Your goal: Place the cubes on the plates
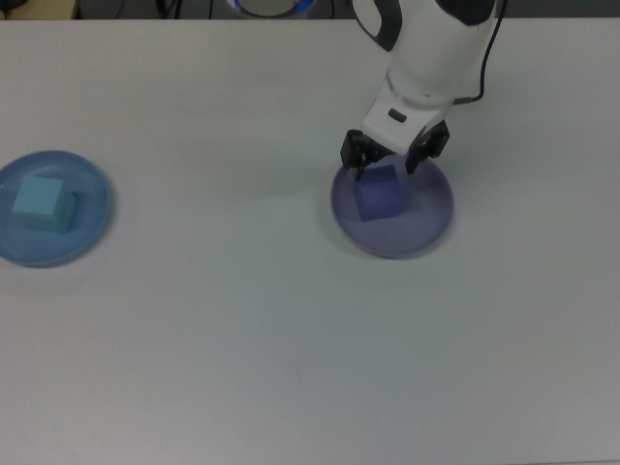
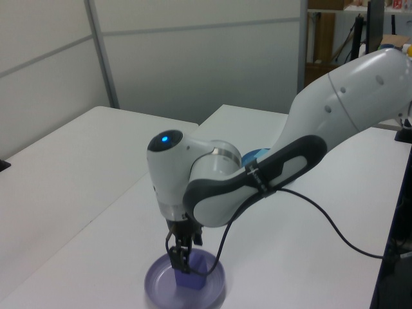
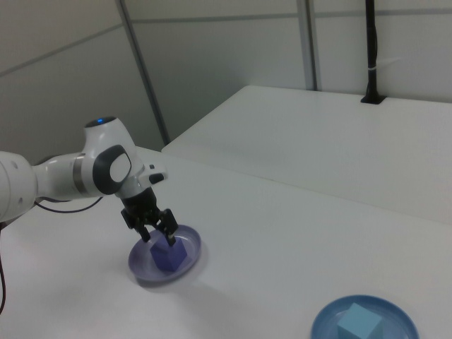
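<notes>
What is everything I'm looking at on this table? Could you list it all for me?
Plates: two; light blue plate at the top view's left, lavender plate right of centre.
Cubes: two; turquoise cube on the light blue plate, violet cube on the lavender plate.
Table: one, white, under everything.
Cable: one, black, trailing from the arm.
Robot arm: one, white; its gripper is open, fingers either side of the violet cube.
</notes>
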You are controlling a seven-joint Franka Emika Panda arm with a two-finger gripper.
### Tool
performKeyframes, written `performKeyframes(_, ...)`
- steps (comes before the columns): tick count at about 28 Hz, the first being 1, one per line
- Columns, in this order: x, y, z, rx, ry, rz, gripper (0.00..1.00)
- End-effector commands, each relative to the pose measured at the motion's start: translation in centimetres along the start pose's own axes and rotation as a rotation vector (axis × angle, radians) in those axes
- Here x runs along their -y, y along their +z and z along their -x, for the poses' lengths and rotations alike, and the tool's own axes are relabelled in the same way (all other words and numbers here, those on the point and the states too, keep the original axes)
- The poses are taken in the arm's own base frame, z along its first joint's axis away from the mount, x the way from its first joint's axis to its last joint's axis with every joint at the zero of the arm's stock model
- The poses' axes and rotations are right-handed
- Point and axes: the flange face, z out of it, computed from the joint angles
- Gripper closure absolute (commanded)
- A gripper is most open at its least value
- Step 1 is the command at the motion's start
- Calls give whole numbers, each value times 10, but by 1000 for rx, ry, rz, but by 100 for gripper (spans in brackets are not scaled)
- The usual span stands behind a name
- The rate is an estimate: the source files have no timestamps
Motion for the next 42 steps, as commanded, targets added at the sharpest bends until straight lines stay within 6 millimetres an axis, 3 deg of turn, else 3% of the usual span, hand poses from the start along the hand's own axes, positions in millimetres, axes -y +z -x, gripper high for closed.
performKeyframes(1, -20, -49, 14, -31, -12, 24, 0)
performKeyframes(4, -54, -88, 24, -30, 39, 37, 0)
performKeyframes(6, -76, -100, 29, -21, 75, 45, 0)
performKeyframes(7, -100, -112, 34, -34, 110, 48, 0)
performKeyframes(13, -148, -136, 50, -42, 194, -9, 0)
performKeyframes(16, -160, -143, 60, -18, 196, -16, 0)
performKeyframes(20, -193, -176, 82, -56, 244, -32, 0)
performKeyframes(25, -219, -190, 93, -75, 287, -51, 0)
performKeyframes(30, -238, -205, 91, -108, 315, -48, 0)
performKeyframes(42, -237, -207, 90, -110, 324, -51, 0)
